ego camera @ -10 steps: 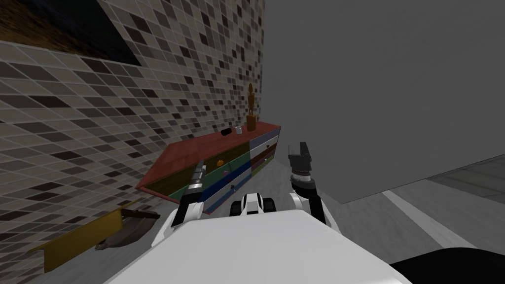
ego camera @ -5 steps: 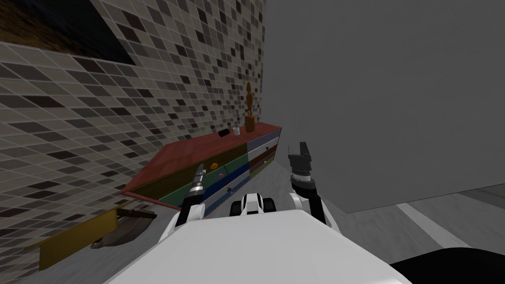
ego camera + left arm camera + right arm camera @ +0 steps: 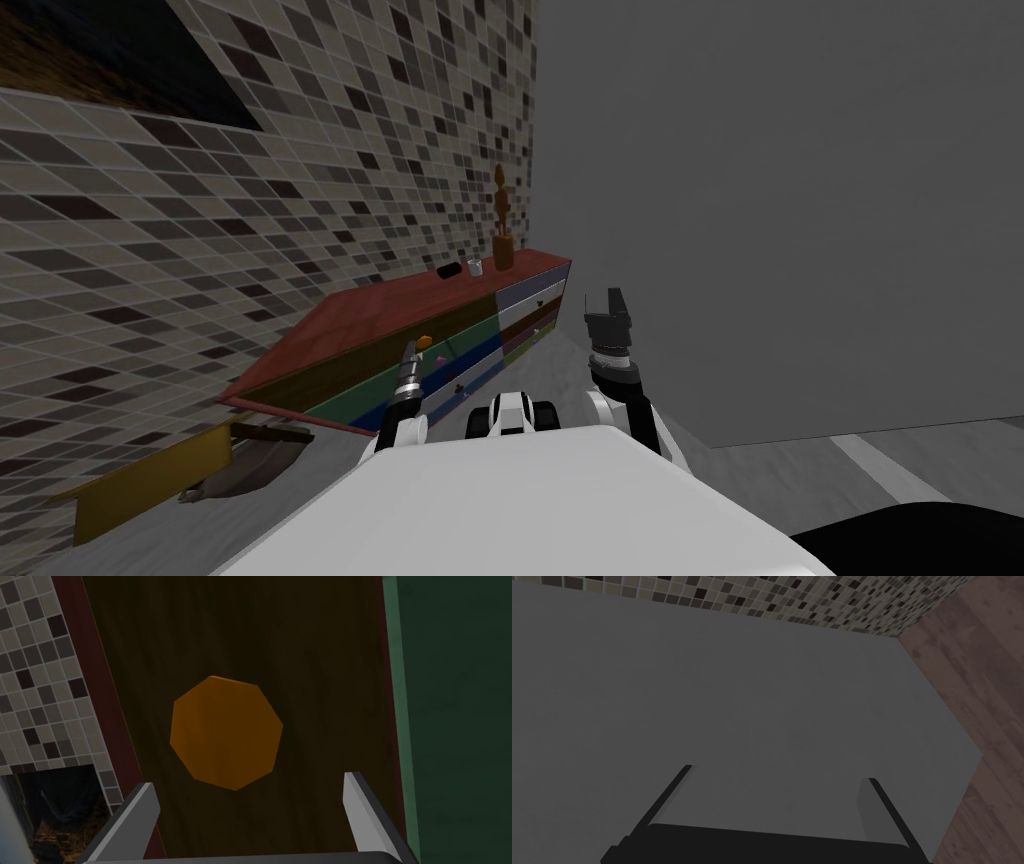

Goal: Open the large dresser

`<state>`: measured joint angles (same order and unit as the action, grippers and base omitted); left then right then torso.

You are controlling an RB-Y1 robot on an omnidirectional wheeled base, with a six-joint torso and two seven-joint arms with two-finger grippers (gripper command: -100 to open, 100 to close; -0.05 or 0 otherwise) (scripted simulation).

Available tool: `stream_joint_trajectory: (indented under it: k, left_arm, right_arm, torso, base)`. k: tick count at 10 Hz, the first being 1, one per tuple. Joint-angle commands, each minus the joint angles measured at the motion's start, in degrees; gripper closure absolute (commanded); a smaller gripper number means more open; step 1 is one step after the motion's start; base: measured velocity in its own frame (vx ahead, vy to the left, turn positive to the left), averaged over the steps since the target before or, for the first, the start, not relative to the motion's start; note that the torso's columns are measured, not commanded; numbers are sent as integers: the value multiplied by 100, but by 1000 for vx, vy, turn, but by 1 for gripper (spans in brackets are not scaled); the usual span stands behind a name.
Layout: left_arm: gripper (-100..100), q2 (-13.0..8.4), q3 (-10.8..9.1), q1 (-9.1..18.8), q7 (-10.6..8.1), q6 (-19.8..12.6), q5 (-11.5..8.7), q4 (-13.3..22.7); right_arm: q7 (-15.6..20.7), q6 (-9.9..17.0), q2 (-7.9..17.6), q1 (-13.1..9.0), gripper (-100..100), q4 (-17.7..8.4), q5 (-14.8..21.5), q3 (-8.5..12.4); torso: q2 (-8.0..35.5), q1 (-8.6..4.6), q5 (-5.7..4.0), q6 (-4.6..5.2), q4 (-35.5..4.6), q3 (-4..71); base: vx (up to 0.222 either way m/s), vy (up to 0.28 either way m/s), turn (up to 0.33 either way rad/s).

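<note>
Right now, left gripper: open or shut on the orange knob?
Open. On the left gripper the fingers stand wide apart, neither pressing the orange knob ahead on the dark brown drawer front.

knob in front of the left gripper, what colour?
Orange knob, on a dark brown drawer front; clearest in the left wrist view.

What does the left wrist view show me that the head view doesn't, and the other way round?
Left wrist view adds: the left pincer open, the octagonal orange knob straight ahead between its fingers, untouched, on a dark brown drawer front. Head view adds: the whole dresser, a brown statuette and a white cup on its red top, and the right pincer raised. Shared: left pincer, knob, drawer front, tiled wall.
</note>
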<state>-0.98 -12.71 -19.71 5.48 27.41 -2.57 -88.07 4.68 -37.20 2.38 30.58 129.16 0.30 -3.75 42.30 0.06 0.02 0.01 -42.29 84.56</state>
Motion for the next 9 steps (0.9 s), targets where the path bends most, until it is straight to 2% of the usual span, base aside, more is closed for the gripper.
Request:
stream_joint_trajectory:
  k: [1, 3, 4, 5, 7, 9]
  left_arm:
    - [-100, 141, -9, -9, -2, -12, -8, 6]
    - [-100, 132, -45, -17, -3, -248, -25, -229]
    - [-100, 138, -35, -19, -1, -180, -21, -176]
    - [100, 153, -12, -12, -3, -42, -10, -20]
    - [100, 153, -2, -46, -2, -150, -8, -232]
    - [100, 159, 18, -98, -4, -222, -4, -310]
  right_arm:
    - [0, 0, 0, 0, 0, 0, 0, 0]
    - [0, 0, 1, 0, 0, 0, 0, 1]
    - [0, 0, 1, 0, 0, 0, 0, 1]
    - [0, 0, 1, 0, 0, 0, 0, 1]
    - [0, 0, 0, -1, 0, 0, 0, 0]
    - [0, 1, -1, -3, 0, 0, 0, -1]
  torso:
    - [3, 4, 0, -1, -1, -1]
    - [-6, 9, 2, 0, 1, 3]
    - [-17, 4, 1, -1, 5, 10]
    - [0, -8, -1, -1, 2, 1]
    - [-8, 11, 22, 1, 20, -3]
    - [8, -12, 11, 1, 10, -7]
  base:
    - [14, -14, 3]
    - [71, 22, -21]
    - [41, 14, -4]
    - [-42, -14, 32]
    - [-60, -37, 6]
    - [-150, -100, 7]
